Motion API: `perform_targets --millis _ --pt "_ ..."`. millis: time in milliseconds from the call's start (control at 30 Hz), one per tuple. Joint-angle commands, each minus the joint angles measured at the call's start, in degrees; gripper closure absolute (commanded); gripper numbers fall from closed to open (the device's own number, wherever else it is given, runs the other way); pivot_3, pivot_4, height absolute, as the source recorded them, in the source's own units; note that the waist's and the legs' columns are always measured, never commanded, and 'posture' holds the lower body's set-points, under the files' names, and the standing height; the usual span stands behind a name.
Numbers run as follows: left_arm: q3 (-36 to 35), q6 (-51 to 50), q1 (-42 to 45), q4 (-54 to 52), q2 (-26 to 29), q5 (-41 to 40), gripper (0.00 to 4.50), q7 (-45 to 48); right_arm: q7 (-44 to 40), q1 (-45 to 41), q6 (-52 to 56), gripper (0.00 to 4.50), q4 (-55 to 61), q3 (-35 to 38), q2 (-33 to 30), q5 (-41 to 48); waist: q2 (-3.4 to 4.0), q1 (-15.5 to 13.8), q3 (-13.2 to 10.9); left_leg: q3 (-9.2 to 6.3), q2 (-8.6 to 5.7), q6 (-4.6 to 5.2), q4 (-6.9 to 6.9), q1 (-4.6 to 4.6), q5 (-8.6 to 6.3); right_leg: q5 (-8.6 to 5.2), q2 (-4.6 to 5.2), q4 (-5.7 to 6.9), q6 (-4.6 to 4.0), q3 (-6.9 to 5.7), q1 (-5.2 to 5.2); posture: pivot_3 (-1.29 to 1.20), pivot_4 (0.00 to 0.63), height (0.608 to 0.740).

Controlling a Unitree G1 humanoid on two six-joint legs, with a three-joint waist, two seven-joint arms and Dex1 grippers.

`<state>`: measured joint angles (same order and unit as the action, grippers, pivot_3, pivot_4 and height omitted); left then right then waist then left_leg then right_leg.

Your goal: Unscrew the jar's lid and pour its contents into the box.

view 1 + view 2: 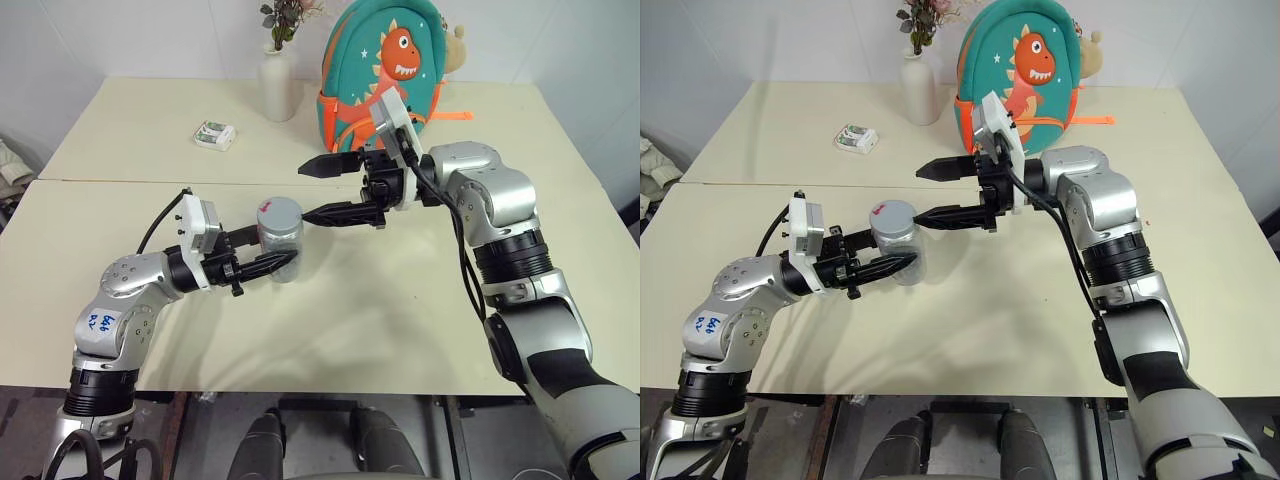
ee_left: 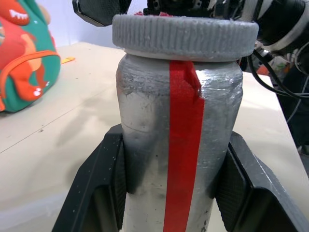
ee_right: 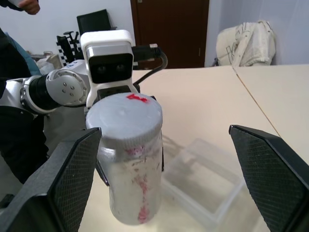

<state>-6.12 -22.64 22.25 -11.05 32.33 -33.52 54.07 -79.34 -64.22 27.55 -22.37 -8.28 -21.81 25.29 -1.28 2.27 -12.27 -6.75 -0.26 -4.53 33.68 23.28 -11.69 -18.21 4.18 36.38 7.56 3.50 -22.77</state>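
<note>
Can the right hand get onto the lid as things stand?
Probably yes. The left hand holds the jar by its body, leaving the lid bare; the right hand is open beside it, nothing between.

A white sticker (image 1: 101,322) on the left arm, below the jar (image 1: 280,240), bears blue handwriting, perhaps "66" or "99". The packet's (image 1: 214,134) print is too small to read.

The jar (image 1: 279,240) stands between both end effectors, vase (image 1: 276,86) and backpack (image 1: 385,70) behind.
</note>
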Motion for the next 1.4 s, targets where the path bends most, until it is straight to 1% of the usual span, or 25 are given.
perform_targets --millis 33,333,433,600,867,1100,1400 --pt "-0.4 1.3 1.0 -1.8 0.1 -0.7 2.51 0.7 -1.3 -0.4 0.4 0.05 0.9 1.9 -0.5 1.5 0.00 0.1 0.0 0.00 0.00 0.00 0.00 0.00 0.00 0.00 0.00 0.00 0.00 0.00 0.00 0.00 0.150 0.740" --pt "-0.8 1.1 0.8 -2.2 0.5 -0.8 2.51 1.1 -3.3 -0.6 3.0 0.05 2.2 3.2 -0.6 4.2 0.00 0.1 0.0 0.00 0.00 0.00 0.01 0.01 0.00 0.00 0.01 0.00 0.00 0.00 0.00 0.00 0.150 0.740" --pt "-1.0 1.0 0.5 -2.5 0.5 -0.9 2.51 0.9 -0.6 -0.8 4.6 0.05 5.1 3.0 1.5 5.1 0.00 0.2 0.0 0.00 0.00 0.00 0.00 0.01 0.00 0.00 0.01 0.00 0.00 0.00 0.00 0.00 0.150 0.740" --pt "-0.8 0.9 0.6 -2.6 0.3 -0.8 2.51 0.7 2.8 0.5 5.0 0.05 8.7 0.8 4.8 3.6 0.00 0.7 0.0 -0.01 0.00 0.00 -0.03 0.00 0.00 0.00 0.01 0.00 0.00 0.00 -0.01 0.00 0.150 0.740" --pt "-0.8 0.9 0.8 -2.5 0.3 -0.8 2.51 0.7 5.7 0.9 5.2 0.05 9.1 -1.3 7.1 2.3 0.00 0.8 0.0 -0.01 0.00 0.00 0.01 0.00 0.00 0.00 0.01 0.04 0.00 0.00 -0.01 0.00 0.150 0.740" --pt "-0.8 0.9 0.7 -2.6 0.3 -0.9 2.51 0.5 5.7 0.2 4.6 0.05 6.8 -0.8 6.4 1.4 0.00 0.8 0.0 -0.01 0.00 0.00 0.00 0.00 0.00 0.00 0.01 0.03 0.00 0.00 -0.01 0.00 0.150 0.740" --pt "-1.0 0.8 0.4 -2.8 0.4 -1.1 2.51 0.1 2.6 0.2 4.1 0.05 4.5 0.0 3.3 1.1 0.00 0.8 0.0 -0.01 0.00 0.00 0.00 0.00 0.00 0.00 0.01 0.03 0.00 0.00 -0.01 0.00 0.150 0.740"
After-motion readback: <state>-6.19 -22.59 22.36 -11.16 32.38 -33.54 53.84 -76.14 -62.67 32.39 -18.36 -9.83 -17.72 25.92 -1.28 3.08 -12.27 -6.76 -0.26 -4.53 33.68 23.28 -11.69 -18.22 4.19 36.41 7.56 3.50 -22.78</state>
